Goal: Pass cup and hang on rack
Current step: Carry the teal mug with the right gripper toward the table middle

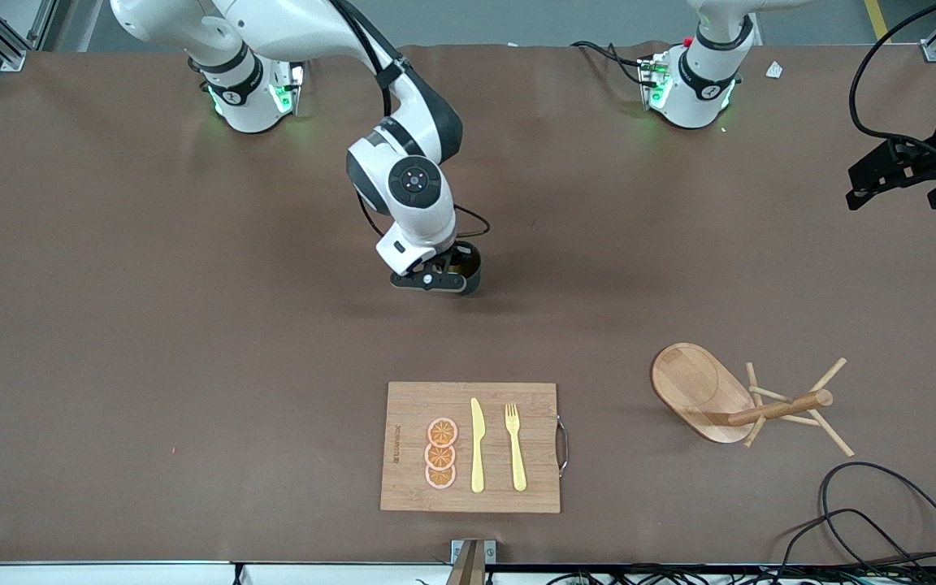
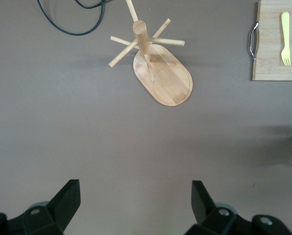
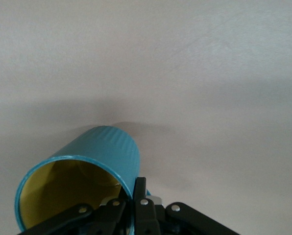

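The cup point(image 1: 472, 272) is teal and ribbed with a yellow inside point(image 3: 102, 152). My right gripper point(image 1: 450, 275) is shut on the cup's rim wall point(image 3: 136, 196), one finger inside and one outside. It holds the cup low over the middle of the table. The rack point(image 1: 699, 390), a light wooden mug tree on an oval base, stands nearer to the front camera, toward the left arm's end. The left wrist view shows the rack point(image 2: 163, 73) well clear of my left gripper point(image 2: 136, 200). My left gripper point(image 1: 899, 195) is open and holds nothing, up over the table's edge at the left arm's end.
A bamboo cutting board point(image 1: 403, 406) lies near the table's front edge and carries orange slices point(image 1: 441, 453), a yellow knife point(image 1: 477, 445) and a yellow fork point(image 1: 515, 447). Black cables point(image 1: 874, 512) loop on the table near the rack.
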Robot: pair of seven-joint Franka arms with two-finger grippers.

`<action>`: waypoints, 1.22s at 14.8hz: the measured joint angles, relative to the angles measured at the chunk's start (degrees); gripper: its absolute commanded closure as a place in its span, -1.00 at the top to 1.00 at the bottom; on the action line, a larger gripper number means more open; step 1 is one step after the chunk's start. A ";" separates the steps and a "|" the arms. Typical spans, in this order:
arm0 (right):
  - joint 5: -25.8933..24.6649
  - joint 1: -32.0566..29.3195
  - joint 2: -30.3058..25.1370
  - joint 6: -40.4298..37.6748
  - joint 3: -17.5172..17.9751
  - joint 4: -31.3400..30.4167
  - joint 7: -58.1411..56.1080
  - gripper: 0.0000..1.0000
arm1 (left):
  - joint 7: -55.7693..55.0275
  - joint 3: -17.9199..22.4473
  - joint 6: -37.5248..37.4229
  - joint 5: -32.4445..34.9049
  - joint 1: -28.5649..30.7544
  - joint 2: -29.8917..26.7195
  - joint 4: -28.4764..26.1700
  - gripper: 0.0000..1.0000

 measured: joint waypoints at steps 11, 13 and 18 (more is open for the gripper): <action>0.01 2.15 3.17 1.83 -0.06 1.21 2.68 -0.81 | 0.00 0.00 0.00 0.00 0.00 0.12 -0.16 1.00; 0.01 2.15 3.17 1.83 -0.11 1.21 2.77 0.75 | 0.00 0.00 0.00 0.00 0.00 0.15 -0.17 1.00; 0.01 2.15 3.17 1.83 -0.45 1.77 2.80 1.00 | 0.00 -0.05 0.00 -0.14 -0.01 0.25 -0.21 1.00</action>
